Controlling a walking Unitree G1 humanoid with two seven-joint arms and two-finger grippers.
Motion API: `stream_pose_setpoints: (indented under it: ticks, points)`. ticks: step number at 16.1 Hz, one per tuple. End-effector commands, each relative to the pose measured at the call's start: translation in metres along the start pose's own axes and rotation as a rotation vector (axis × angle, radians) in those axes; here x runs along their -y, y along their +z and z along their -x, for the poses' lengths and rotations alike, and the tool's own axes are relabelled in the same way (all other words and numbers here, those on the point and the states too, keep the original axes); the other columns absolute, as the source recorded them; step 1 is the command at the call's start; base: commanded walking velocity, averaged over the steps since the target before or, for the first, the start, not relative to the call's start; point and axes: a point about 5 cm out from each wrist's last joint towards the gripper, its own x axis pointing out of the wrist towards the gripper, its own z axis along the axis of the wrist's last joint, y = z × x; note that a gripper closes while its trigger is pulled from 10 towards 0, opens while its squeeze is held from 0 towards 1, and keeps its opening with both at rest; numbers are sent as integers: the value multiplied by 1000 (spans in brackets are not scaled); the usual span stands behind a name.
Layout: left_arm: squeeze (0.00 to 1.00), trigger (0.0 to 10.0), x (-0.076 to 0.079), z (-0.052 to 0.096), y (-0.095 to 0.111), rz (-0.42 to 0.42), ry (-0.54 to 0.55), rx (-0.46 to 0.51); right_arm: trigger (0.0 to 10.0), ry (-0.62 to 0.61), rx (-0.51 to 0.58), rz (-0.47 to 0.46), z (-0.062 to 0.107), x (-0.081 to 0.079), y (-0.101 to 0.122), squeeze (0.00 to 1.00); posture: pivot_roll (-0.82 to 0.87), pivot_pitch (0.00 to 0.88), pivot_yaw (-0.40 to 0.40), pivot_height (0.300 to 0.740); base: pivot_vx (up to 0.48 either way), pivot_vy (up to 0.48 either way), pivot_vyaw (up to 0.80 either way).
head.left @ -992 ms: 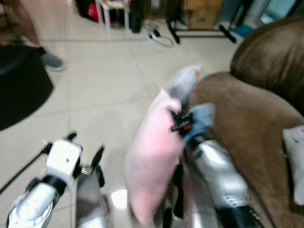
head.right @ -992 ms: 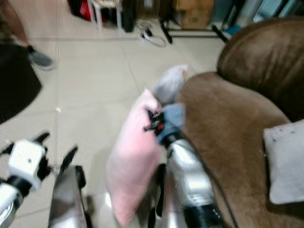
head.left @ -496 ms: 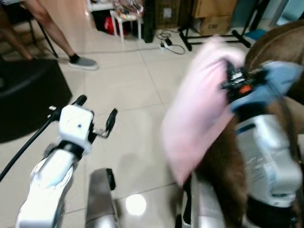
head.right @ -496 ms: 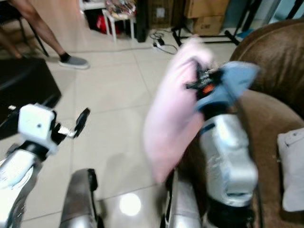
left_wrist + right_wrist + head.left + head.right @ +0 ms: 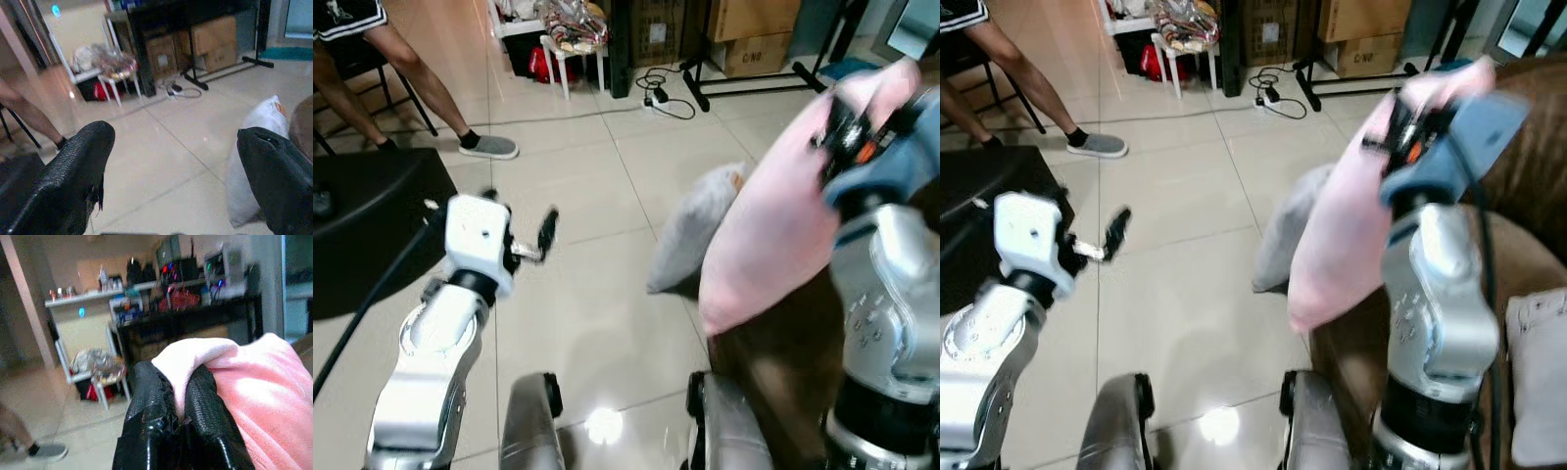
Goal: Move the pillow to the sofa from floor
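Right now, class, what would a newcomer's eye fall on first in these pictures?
The pink pillow, pinched at its top edge by the right gripper and hanging above the brown sofa. Next, the grey pillow leaning against the sofa's front on the floor, and the left gripper open over the tiles.

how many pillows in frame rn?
3: pink pillow pinched in the right gripper, grey pillow on the floor against the sofa, white pillow on the seat. More may be hidden.

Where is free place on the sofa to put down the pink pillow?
The right hand grips the pink pillow. The brown sofa has bare seat between its front edge and the white cushion. A grey pillow crowds the sofa's floor-side corner.
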Motion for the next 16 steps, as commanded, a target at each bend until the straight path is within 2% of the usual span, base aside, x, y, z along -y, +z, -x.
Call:
stream_pose_setpoints:
  ticks: [1, 2, 3, 4, 5, 8, 9, 10, 12, 16]
  points:
    - [847, 10000, 0, 2, 1, -21, -1, -4, 10000, 32, 25, -1, 4, -8, 5, 0, -36, 0, 17, 636, 0, 0, 0]
    - [867, 10000, 1, 3, -8, -22, -5, -52, 10000, 41, -20, -4, 12, -11, -8, 0, -47, 0, 24, 651, 0, 0, 0]
    - [867, 10000, 1, 3, -9, -29, -8, -56, 10000, 45, -29, -4, 14, -11, -10, 0, -49, 0, 24, 656, 0, 0, 0]
    - [898, 10000, 0, 2, -9, -87, 4, -19, 10000, 47, -53, -1, 18, -11, -17, 0, -55, 0, 26, 666, 0, 0, 0]
    - [890, 10000, -1, 2, -10, -105, 16, -12, 10000, 40, -71, 9, 21, -10, -20, 0, -57, 0, 26, 676, 0, 0, 0]
    - [831, 10000, -8, -3, -7, -165, 121, 39, 10000, 17, -81, 13, 20, -4, -22, 0, -51, 0, 33, 701, 0, 0, 0]
    - [714, 10000, -7, -3, -7, -140, 67, 21, 10000, -6, -83, -2, 20, -1, -23, 0, -51, 0, 30, 711, 0, 0, 0]
    - [690, 10000, -6, -1, -7, -120, 34, 18, 10000, -17, -77, -18, 20, -1, -22, 0, -52, 0, 32, 721, 0, 0, 0]
    - [682, 10000, -7, -1, -4, -133, 44, 39, 10000, -18, -65, -26, 21, 0, -19, 0, -43, 0, 32, 740, 0, 0, 0]
    - [631, 10000, -10, -1, -6, -160, 58, 48, 10000, -28, -101, -44, 29, -3, -32, 0, -43, 0, 19, 740, 0, 0, 0]
